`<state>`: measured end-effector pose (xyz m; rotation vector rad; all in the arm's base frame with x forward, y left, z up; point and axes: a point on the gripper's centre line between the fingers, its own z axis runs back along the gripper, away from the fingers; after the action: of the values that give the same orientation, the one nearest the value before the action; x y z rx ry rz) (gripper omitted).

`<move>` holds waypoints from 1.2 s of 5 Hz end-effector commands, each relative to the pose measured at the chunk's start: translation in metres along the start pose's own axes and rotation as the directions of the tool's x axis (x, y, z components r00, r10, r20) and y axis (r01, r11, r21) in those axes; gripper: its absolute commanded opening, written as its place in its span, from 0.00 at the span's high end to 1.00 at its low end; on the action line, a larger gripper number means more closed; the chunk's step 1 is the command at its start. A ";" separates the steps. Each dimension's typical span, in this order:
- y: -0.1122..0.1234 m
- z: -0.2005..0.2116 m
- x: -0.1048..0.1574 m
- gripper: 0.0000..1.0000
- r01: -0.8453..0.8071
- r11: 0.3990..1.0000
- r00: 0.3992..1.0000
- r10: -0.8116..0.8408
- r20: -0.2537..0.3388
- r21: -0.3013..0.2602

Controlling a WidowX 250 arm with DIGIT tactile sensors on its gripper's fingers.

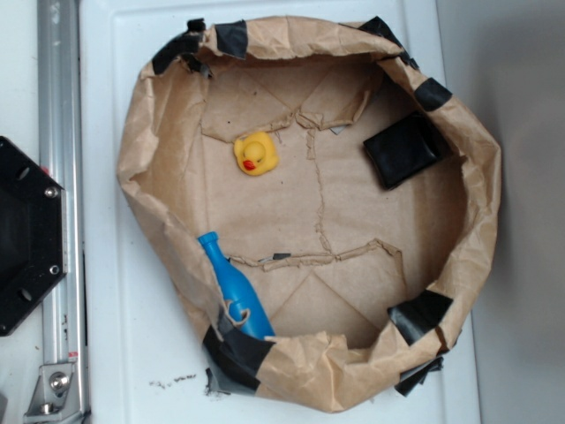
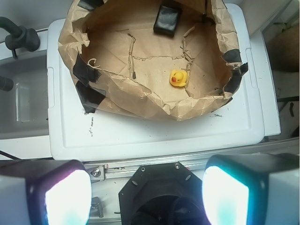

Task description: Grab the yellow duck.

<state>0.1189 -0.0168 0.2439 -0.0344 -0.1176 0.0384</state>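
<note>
The yellow duck (image 1: 255, 154) is a small rounded toy with an orange-red beak, standing on the floor of a brown paper basin (image 1: 132, 155), upper left of its middle. The wrist view shows the duck (image 2: 177, 78) near the basin's front wall (image 2: 140, 105). My gripper (image 2: 146, 194) is open, its two bright pads (image 2: 68, 197) wide apart at the bottom of the wrist view, far back from the basin and above the robot's black base. Nothing lies between the pads. The exterior view does not show the gripper.
A blue bottle-shaped toy (image 1: 233, 289) leans against the basin's lower left wall. A black square pad (image 1: 403, 149) lies at the basin's right side. The basin stands on a white lid (image 1: 132, 336). A metal rail (image 1: 60, 221) and the black base (image 1: 26, 234) are at left.
</note>
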 end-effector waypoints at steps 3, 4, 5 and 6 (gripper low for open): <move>0.018 -0.050 0.087 0.00 0.372 0.926 0.927 -0.374 0.036 0.063; 0.033 -0.086 0.110 0.00 0.499 0.866 0.866 -0.500 0.004 0.035; 0.035 -0.124 0.114 0.00 0.585 0.810 0.811 -0.585 0.008 -0.023; 0.038 -0.157 0.112 0.00 0.644 0.764 0.763 -0.645 -0.049 -0.035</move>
<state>0.2447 0.0268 0.0920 -0.0296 -0.0273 -0.6535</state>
